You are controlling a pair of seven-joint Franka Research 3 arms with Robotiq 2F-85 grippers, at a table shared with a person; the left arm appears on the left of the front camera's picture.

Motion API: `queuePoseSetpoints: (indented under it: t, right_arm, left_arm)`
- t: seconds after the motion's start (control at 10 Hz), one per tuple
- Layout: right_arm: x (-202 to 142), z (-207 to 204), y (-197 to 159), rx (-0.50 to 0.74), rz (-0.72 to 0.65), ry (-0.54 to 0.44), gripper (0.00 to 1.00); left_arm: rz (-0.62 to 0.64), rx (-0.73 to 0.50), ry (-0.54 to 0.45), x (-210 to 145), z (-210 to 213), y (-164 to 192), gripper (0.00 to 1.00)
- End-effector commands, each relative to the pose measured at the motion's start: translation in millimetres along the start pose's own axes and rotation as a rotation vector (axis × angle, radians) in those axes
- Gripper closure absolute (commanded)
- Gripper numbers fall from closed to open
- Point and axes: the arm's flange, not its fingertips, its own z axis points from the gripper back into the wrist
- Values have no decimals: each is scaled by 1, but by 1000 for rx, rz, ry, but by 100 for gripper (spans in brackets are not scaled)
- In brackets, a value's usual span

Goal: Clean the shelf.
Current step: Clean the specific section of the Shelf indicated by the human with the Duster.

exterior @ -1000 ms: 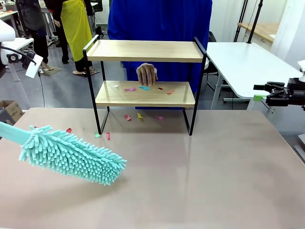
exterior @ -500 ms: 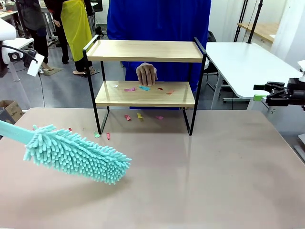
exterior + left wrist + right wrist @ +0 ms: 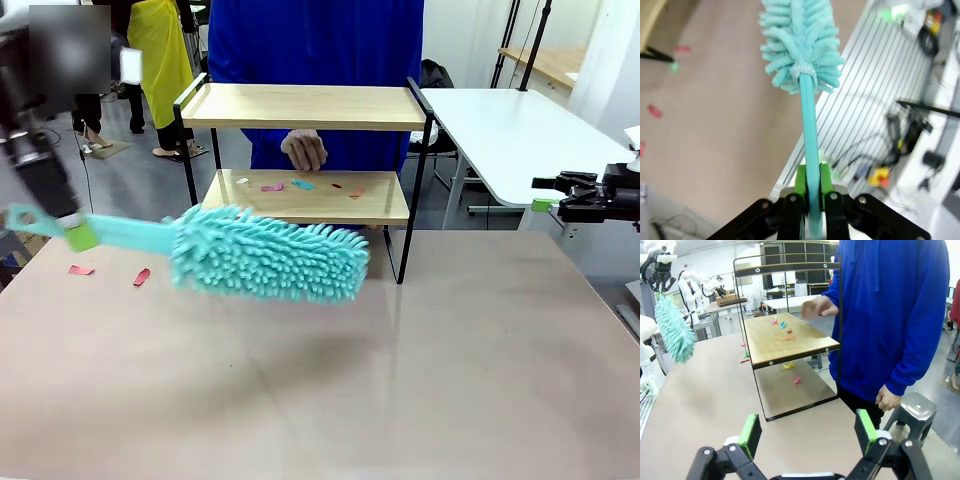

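Teal duster (image 3: pixel 265 255), clamped by its handle in the left gripper (image 3: pixel 812 177), is hovering before the shelf (image 3: pixel 300 105) at far centre and should be entering the lower board (image 3: pixel 380 207) level, right gripper (image 3: pixel 807 432) idling wide

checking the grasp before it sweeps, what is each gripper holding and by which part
The left gripper is shut on the teal duster, clamping its thin handle near the end, away from the fluffy head. The right gripper is open and empty.

Shelf (image 3: pixel 300 107): two-tier, light wood boards in a thin black metal frame, standing upright at the table's (image 3: pixel 420 360) far side, centre. Small coloured paper scraps (image 3: pixel 301 184) scattered on lower board.
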Motion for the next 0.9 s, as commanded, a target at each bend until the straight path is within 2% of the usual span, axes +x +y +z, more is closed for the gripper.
queuePoseSetpoints:
  t: [0.0, 0.2, 0.3, 0.4, 0.6, 0.8]
  right_arm:
    - [5, -1, 0, -6, -10, 24, 0]
    - [5, -1, 0, -6, -10, 24, 0]
    - [5, -1, 0, -6, -10, 24, 0]
    - [5, -1, 0, -6, -10, 24, 0]
    - [5, -1, 0, -6, -10, 24, 0]
    - [5, -1, 0, -6, -10, 24, 0]
  left_arm:
    - [146, 62, -145, 22, -11, -25, 87]
    - [279, 139, -233, 47, -23, -38, 87]
    - [251, 119, -230, 57, -24, -37, 87]
    - [214, 79, -193, 44, -10, -33, 87]
    - [214, 79, -193, 44, -10, -33, 87]
    - [222, 102, -207, 70, -27, -41, 87]
